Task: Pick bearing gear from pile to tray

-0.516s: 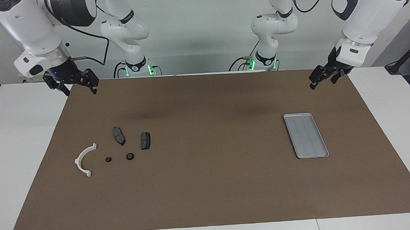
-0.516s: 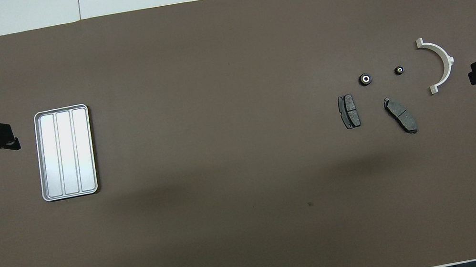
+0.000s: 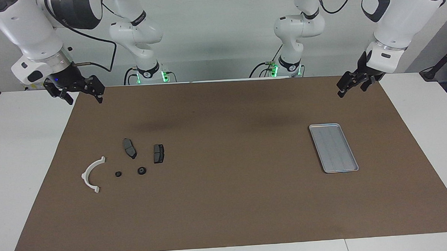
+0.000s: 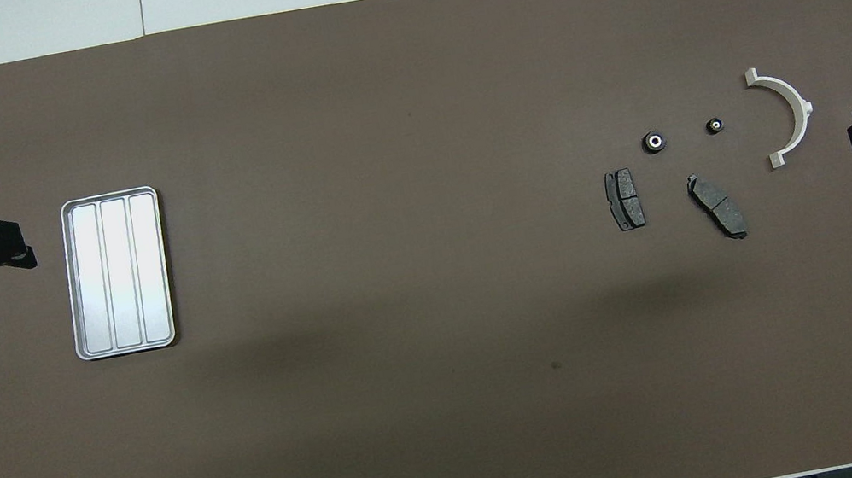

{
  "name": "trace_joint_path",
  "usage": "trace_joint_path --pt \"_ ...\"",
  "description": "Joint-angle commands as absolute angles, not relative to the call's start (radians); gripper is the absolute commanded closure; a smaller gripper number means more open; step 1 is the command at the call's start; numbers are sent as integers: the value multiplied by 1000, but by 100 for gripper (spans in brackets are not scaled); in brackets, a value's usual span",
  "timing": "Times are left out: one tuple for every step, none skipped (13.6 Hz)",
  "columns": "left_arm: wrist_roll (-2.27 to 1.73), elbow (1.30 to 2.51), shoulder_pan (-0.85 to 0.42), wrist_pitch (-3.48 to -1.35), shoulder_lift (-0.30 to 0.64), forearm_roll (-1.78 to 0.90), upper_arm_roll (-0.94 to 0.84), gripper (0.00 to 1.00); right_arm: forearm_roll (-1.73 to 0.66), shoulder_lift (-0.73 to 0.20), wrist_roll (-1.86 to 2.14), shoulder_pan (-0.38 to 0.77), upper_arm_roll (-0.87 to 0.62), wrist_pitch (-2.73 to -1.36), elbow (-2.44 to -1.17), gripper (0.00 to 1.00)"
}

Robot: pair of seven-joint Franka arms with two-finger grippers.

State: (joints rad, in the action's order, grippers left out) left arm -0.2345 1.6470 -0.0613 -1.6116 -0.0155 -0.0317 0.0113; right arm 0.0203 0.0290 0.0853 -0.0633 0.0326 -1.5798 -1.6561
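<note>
Lighting's pretty even and bright, clearly coming from above. The matte brown rectangular mat throws no glare at all, but it carries two soft, wide, blurry shadows near the edge closest to the robots, one toward each arm's end. The flat silver-grey metal tray with lengthwise ridges is the one hot spot: from overhead its floor shines nearly white, while in the facing view it looks a dull grey. The small parts barely cast shadows. Both views look sharp corner to corner, with straight mat edges. The white tabletop around the mat looks bright but not blown out.
</note>
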Motion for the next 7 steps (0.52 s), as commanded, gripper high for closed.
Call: trace_joint_path --pt "-225 1680 -63 -1621 -44 -43 14 0 12 38 75 -74 21 -1629 -1671 0" --pt "-227 1680 -61 -1623 -44 -43 14 0 12 38 39 -72 21 -1649 -1672 0" --pt "-227 1678 -63 -1621 -44 -43 14 0 12 38 28 -72 20 -1649 -1675 0" --pt "-227 1678 -63 -1621 -44 -43 14 0 12 40 37 -72 20 -1643 -1677 0" --pt "-227 1680 -63 -1621 -44 -43 14 0 11 43 34 -74 20 -1640 -1681 0" --pt "-226 1680 -63 -1621 -44 -43 14 0 11 49 32 -78 18 -1641 -1696 0" --pt "-227 1678 -63 -1621 -44 -43 14 0 9 48 25 -74 20 -1649 -1701 0"
